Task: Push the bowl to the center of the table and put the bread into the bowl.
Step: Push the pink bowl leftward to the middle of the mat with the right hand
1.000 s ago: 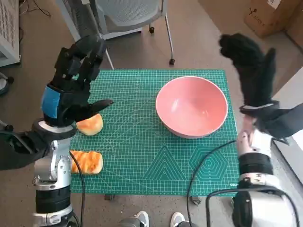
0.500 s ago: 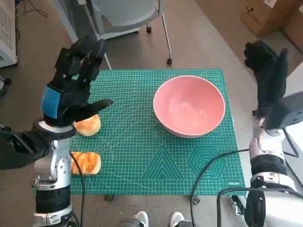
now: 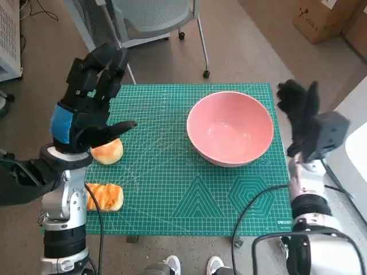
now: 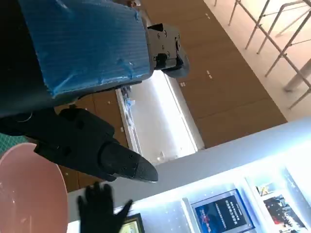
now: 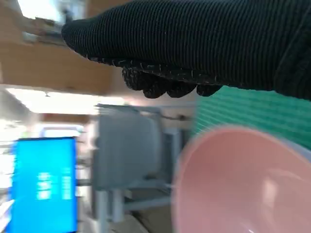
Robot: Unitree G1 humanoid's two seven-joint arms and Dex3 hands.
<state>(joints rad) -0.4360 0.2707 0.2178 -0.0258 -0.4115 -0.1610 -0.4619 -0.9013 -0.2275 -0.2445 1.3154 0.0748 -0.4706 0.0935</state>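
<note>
The pink bowl (image 3: pixel 230 128) stands empty on the right half of the green mat (image 3: pixel 172 189); its rim also shows in the left wrist view (image 4: pixel 29 189) and the right wrist view (image 5: pixel 233 179). A round bread roll (image 3: pixel 108 152) lies near the mat's left edge, and a flat toasted piece (image 3: pixel 104 196) lies nearer the front. My left hand (image 3: pixel 89 100) is raised above the round roll, fingers spread, holding nothing. My gloved right hand (image 3: pixel 301 112) hangs just right of the bowl, fingers apart and empty; whether it touches the rim I cannot tell.
A grey chair (image 3: pixel 152 23) stands just beyond the mat's far edge. A cardboard box (image 3: pixel 324 20) sits on the floor at the far right. A black cable (image 3: pixel 252 200) crosses the mat's front right corner. Shoes (image 3: pixel 172 264) show by the near edge.
My right hand swung out to the right, then came down and back in beside the bowl's right rim. The bowl has not moved. My left hand has stayed put.
</note>
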